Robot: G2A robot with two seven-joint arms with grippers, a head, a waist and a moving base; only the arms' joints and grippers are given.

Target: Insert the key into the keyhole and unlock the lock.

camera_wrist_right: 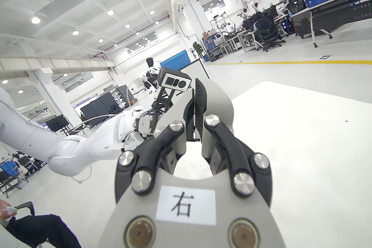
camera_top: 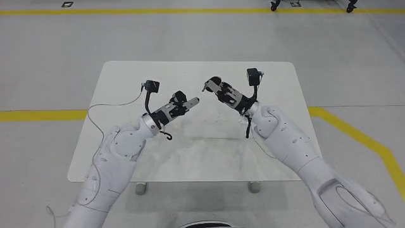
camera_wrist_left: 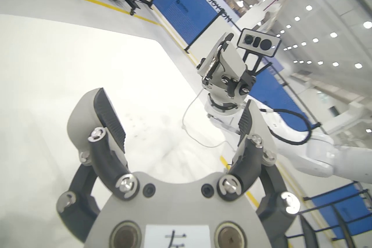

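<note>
White table (camera_top: pixel 266 82) broad around spread left jaws

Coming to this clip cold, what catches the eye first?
The left claw and the right claw face each other, tips close but apart, raised over the middle of the white table. The left one gapes wide, its ribbed pads far apart. The right one is shut, its pads pressed together.
</note>
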